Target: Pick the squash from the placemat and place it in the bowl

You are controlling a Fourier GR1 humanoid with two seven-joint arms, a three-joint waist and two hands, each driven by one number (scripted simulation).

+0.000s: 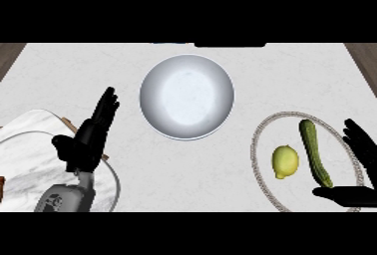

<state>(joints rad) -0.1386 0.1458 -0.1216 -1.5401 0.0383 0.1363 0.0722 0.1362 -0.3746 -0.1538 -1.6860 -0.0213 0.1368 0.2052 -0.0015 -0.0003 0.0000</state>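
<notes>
Green, long squash point(316, 153) lies beside a yellow lemon point(285, 161) on the round pale placemat point(259, 135), untouched; right hand point(358, 169) spread around its right side, apparently for grasping, white bowl point(187, 96) waiting, left hand point(91, 133) resting open.

The long dark-green squash point(316, 153) lies flat on the round grey-rimmed placemat point(259, 134) at the right, running lengthwise towards the counter's near edge, just beside a yellow lemon; the wide, shallow silvery-white bowl point(187, 96) sits upright at centre, well apart from it.
</notes>
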